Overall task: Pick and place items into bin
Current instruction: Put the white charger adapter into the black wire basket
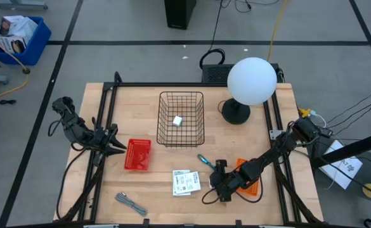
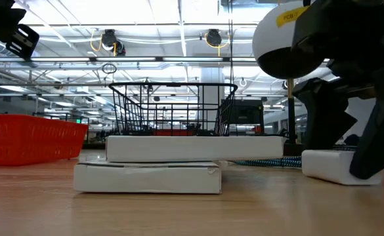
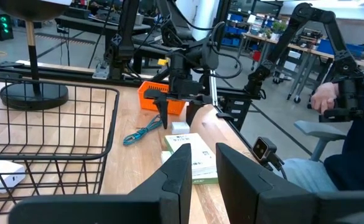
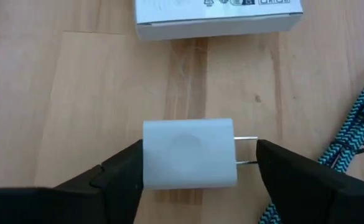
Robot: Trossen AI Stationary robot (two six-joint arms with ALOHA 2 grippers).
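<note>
White plastic block [image 4: 190, 153], a small plug-in charger with two metal prongs, lies flat on the wood between the right gripper [image 4: 197, 171] fingers. Jaws spread wide: one finger touches or nearly touches the plain end, the other stands just clear of the prong tips. Not clamped yet.

Handling, as I judge it: light, rigid, smooth shell, so a bit slippery. Prongs are thin and a poor surface to pinch. Better to rotate and take the two broad flat sides of the body, mid-length. Closing as aligned means pressing on the prongs; risk of it skidding or pivoting out.

Outward from the block: stacked white card packets [image 1: 186, 182] just beside it, teal braided cable [image 1: 205, 159] close on the other side, orange tray [image 1: 250, 177] under the right arm. Wire bin [image 1: 181, 118] well apart from the block, one white block [image 1: 177, 120] already in it.

Left gripper [image 1: 112, 144] waits by the red basket [image 1: 137, 154], far side of the packets, fingers narrowly apart, empty.
</note>
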